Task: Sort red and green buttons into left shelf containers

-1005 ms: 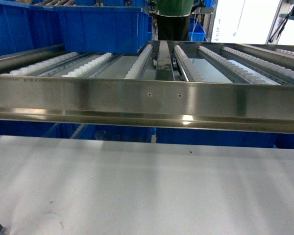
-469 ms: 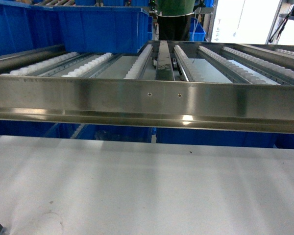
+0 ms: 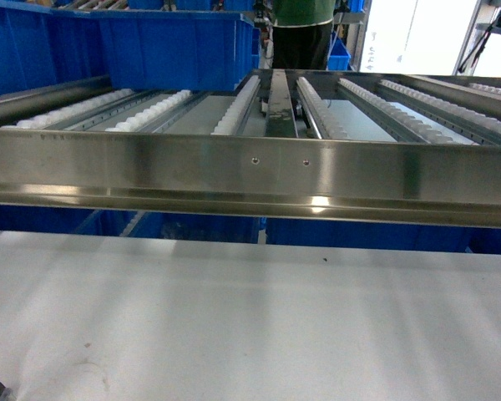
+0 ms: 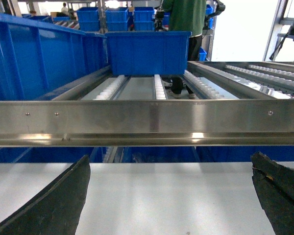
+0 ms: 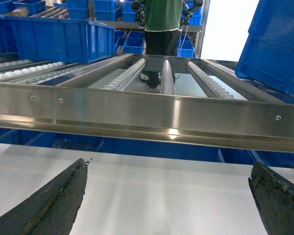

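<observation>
While no buttons show in any view, blue bins (image 3: pixel 171 50) sit on the left roller shelf (image 3: pixel 250 171) beyond the white surface (image 3: pixel 250 317). Left claw (image 4: pixel 171 196) and right claw (image 5: pixel 169 198) hang spread apart, holding nothing, fingertips in view.

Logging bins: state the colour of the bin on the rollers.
Bright blue bin; left wrist view shows it best.
</observation>
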